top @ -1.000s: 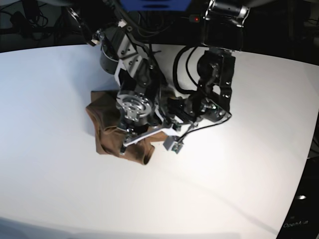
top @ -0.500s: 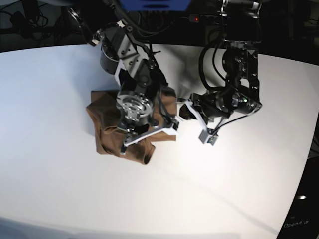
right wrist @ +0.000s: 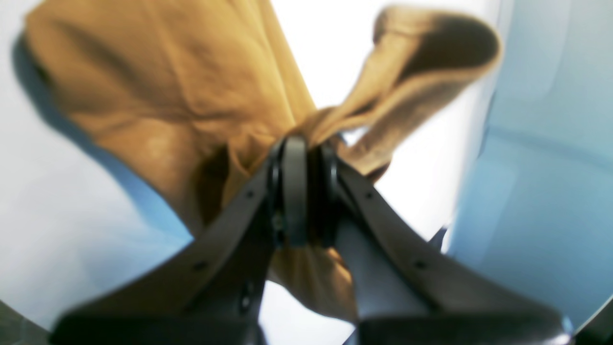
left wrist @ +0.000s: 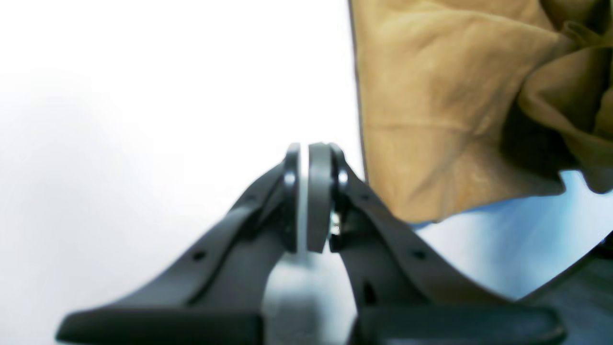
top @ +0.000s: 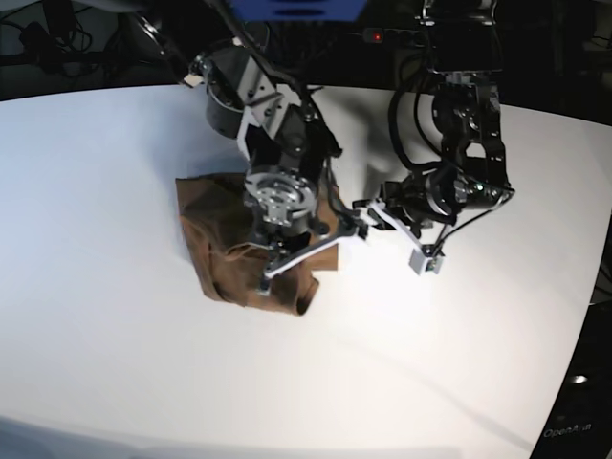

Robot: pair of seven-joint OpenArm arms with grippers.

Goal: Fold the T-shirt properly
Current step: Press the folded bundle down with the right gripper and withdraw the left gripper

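Tan-brown T-shirt (top: 229, 244) bunched in a rumpled heap on the white tabletop (top: 115, 363), left of centre in the base view, partly hidden under the right arm. Creased and doubled over on itself, far from flat; one lower corner hanging out toward the near edge.

Right gripper (right wrist: 306, 153) directly over the heap, its fingers (right wrist: 293, 187) pressed together and pinching a gathered fold of the T-shirt. In the right wrist view, fabric fanned out from the pinch point in two directions: a broad wrinkled panel up and to the left, a narrower looped piece up and to the right, with more cloth trailing below between the finger arms. Bright tabletop visible through the gap between the two pieces.

Left gripper (left wrist: 311, 191) off to the side of the heap, on the right in the base view, above bare tabletop. Fingers (left wrist: 320, 196) closed against each other, only a thin sliver of light between the pads, nothing clamped in them. In the left wrist view, a straight edge of the T-shirt just beside the fingertips on the right, near but apart from them, with deeper folds farther right.
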